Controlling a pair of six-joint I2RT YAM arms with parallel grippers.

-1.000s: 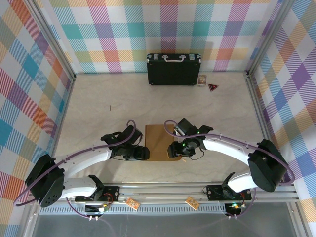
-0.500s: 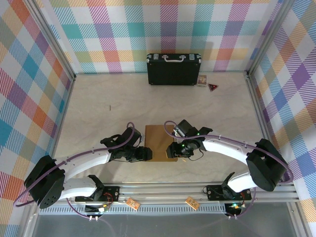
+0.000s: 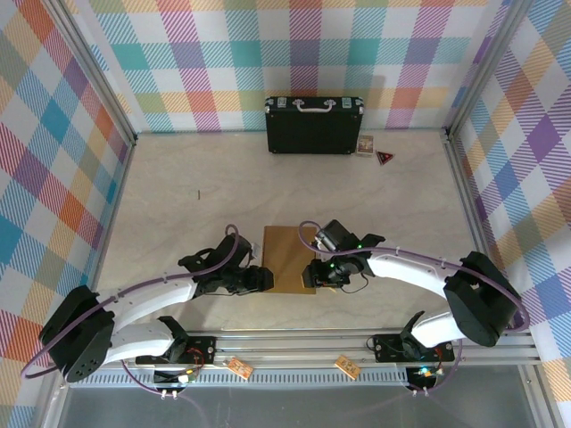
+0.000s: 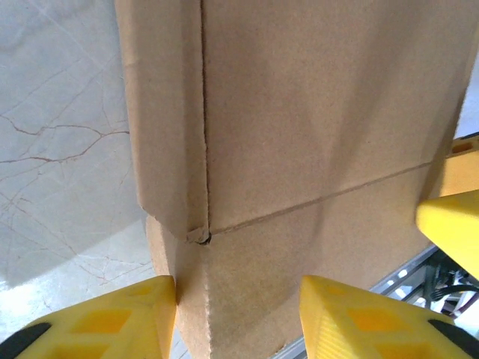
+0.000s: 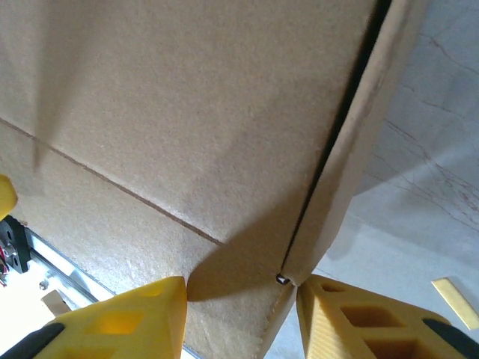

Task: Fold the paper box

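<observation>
My left end effector [image 3: 266, 278] and right end effector [image 3: 310, 274] have crept to the near corners of the paper box [image 3: 287, 254] at mid-tabletop [image 3: 178, 196], straddling its cardboard and narrowing for a fold, though I cannot tell whether they pinch it yet.

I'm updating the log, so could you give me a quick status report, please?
Left gripper and right gripper at near corners of the paper box, jaws apart, grip unclear. Box rests on the table. Nothing in the way; black case far back.
</observation>
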